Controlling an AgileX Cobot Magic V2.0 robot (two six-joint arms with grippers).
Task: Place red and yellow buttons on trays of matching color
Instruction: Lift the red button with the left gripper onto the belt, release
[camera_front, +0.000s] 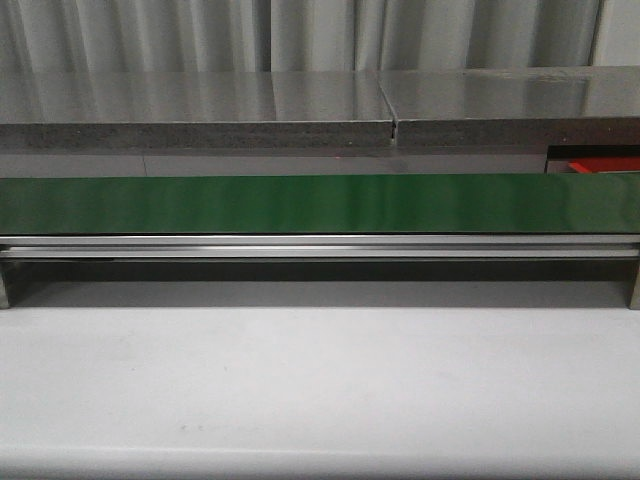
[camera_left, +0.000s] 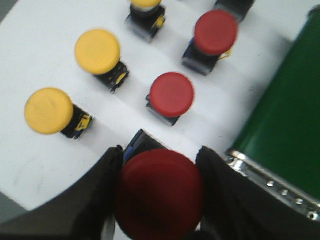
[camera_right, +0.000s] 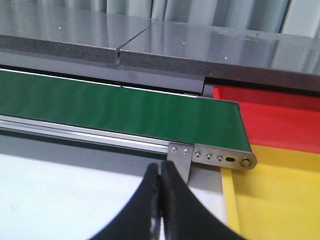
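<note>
One red button (camera_left: 160, 192) sits clamped between the black fingers (camera_left: 102, 200) of the left gripper (camera_left: 159, 197), its domed cap filling the gap and touching both pads. Beyond that gripper, on the white table (camera_left: 45, 45), lie more buttons: two yellow ones (camera_left: 49, 110) (camera_left: 98, 51) side by side, a third yellow one (camera_left: 146, 4) cut off by the frame edge, and two loose red ones (camera_left: 172, 94) (camera_left: 215, 32), all apart from the fingers. Beside them runs the green conveyor belt (camera_left: 285, 120) with its metal rail.

From the front, only the belt (camera_front: 320, 204), the white table (camera_front: 320, 380) and a sliver of red (camera_front: 605, 165) at the far right show; neither arm appears.

Further right, the right gripper (camera_right: 161, 200) has its fingers pressed together with nothing between them, held above the table near the belt's end. Past that end sit the red tray (camera_right: 280, 117) and, just beside it, the yellow tray (camera_right: 280, 200), both well apart from the held button.
</note>
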